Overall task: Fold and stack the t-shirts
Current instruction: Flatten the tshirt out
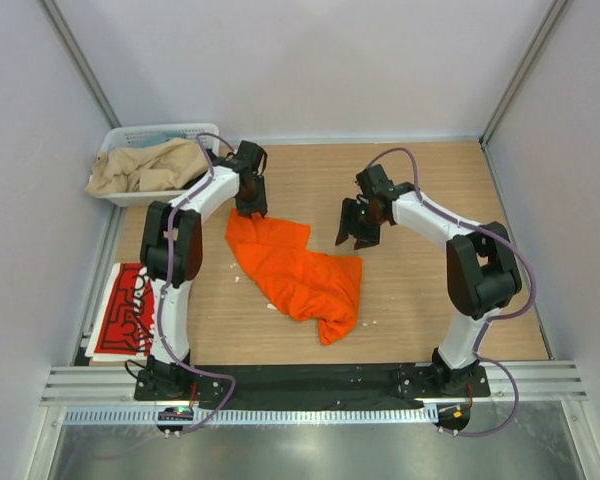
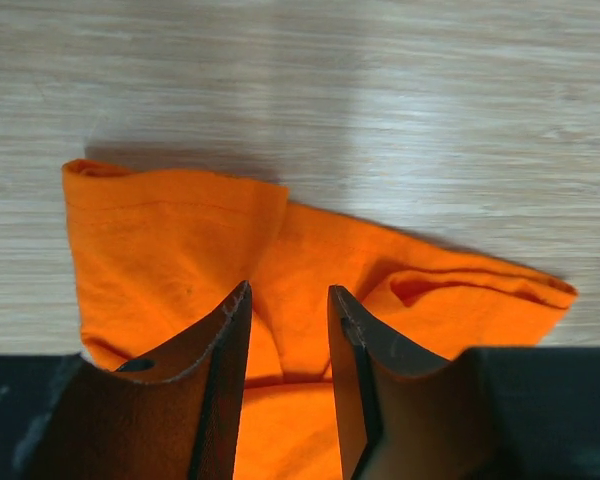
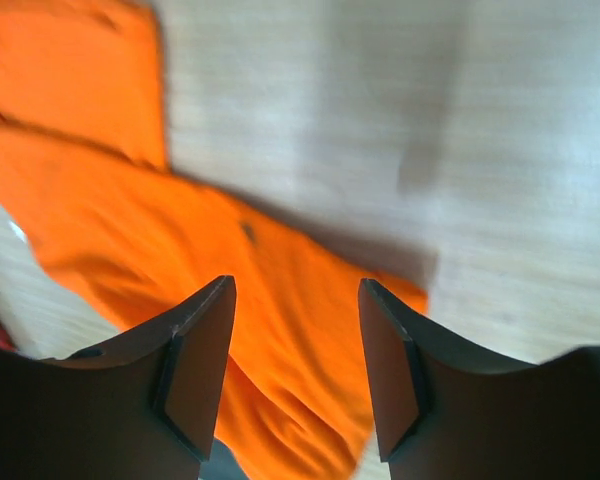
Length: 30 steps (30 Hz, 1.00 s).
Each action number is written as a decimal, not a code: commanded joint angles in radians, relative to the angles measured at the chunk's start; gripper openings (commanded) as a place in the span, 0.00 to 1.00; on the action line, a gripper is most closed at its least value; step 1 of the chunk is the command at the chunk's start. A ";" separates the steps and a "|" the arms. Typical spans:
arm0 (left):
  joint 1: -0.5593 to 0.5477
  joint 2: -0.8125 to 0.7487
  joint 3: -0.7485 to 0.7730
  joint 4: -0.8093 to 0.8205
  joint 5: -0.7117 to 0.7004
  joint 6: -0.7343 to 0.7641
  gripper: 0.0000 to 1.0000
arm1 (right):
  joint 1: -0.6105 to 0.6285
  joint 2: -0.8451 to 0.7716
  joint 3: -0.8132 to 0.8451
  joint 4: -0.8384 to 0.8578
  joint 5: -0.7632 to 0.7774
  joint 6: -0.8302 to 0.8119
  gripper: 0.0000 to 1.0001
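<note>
Orange t-shirt crumpled centre, red t-shirt flat left

White script lettering is noted on the red t-shirt, which lies at the near left corner of the bench. The lettering is too small to be read and is partly covered by the left arm. No other legible text, label, brand or number is recorded in any view.

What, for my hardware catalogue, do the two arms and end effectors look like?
The left arm and right arm have white links, bulky black joints and a purple cable looping along each. The left end effector and right end effector each have two dark fingers tapering to points.
</note>
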 commanded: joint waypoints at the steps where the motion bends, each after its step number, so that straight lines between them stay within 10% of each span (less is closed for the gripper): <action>1: 0.000 -0.001 0.033 -0.057 -0.052 0.016 0.38 | 0.020 0.063 0.139 0.104 0.053 0.134 0.58; 16: 0.000 -0.034 -0.063 0.006 -0.147 0.072 0.49 | 0.238 0.383 0.482 0.285 0.207 0.467 0.38; 30: 0.043 -0.025 -0.063 0.080 -0.078 0.079 0.53 | 0.258 0.552 0.680 0.222 0.264 0.440 0.38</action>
